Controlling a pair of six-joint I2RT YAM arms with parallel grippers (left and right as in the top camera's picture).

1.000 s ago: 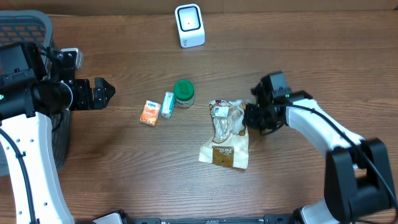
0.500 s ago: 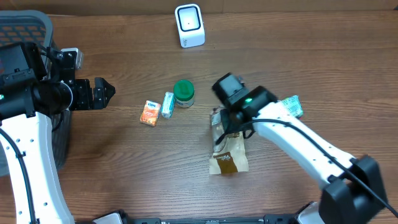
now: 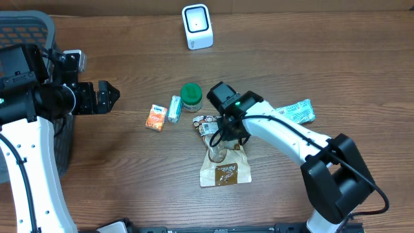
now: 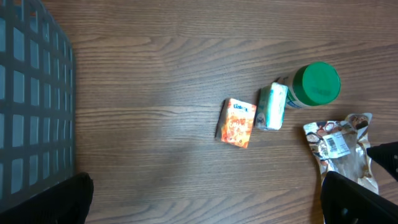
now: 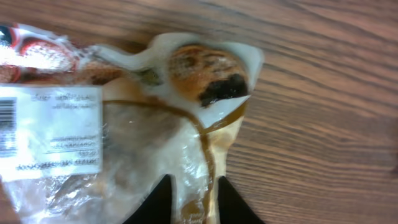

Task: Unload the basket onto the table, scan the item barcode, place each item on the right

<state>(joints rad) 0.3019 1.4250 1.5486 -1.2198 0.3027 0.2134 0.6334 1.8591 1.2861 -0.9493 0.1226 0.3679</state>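
**Item 1.** Clear plastic snack bag with a brown printed panel (image 3: pixel 224 171): lying flat on the brown wooden table (image 3: pixel 323 52), near its middle, below and to the right of the green-lidded jar. Its white barcode label (image 5: pixel 50 130) is facing upward at the end nearest the jar.

**Item 2.** Right gripper (image 5: pixel 194 200): hanging over the upper part of the bag. In the wrist view the two dark fingertips (image 5: pixel 155 202) are sitting on either side of a fold of the bag's film, which is filling the narrow gap between them. Whether they are pinching it or standing slack cannot be told.

**Item 3.** Left gripper (image 3: pixel 108 97): hovering over bare table at the left, well apart from the bag. Its jaws are standing wide apart and holding nothing.

**Item 4.** White box-shaped barcode scanner (image 3: pixel 196 26): standing at the far edge of the table, well apart from the bag.

**Item 5.** Round jar with a green lid (image 3: pixel 191 96): standing upright, with a small pale green carton (image 3: pixel 174 109) lying just beside it.

**Item 6.** Small orange carton (image 3: pixel 155 118): lying just left of the pale green carton.

**Item 7.** Green and white flat packet (image 3: pixel 294 111): lying to the right of the bag, partly under the right arm.

**Item 8.** Dark mesh basket (image 3: pixel 26 26): sitting at the far left corner.
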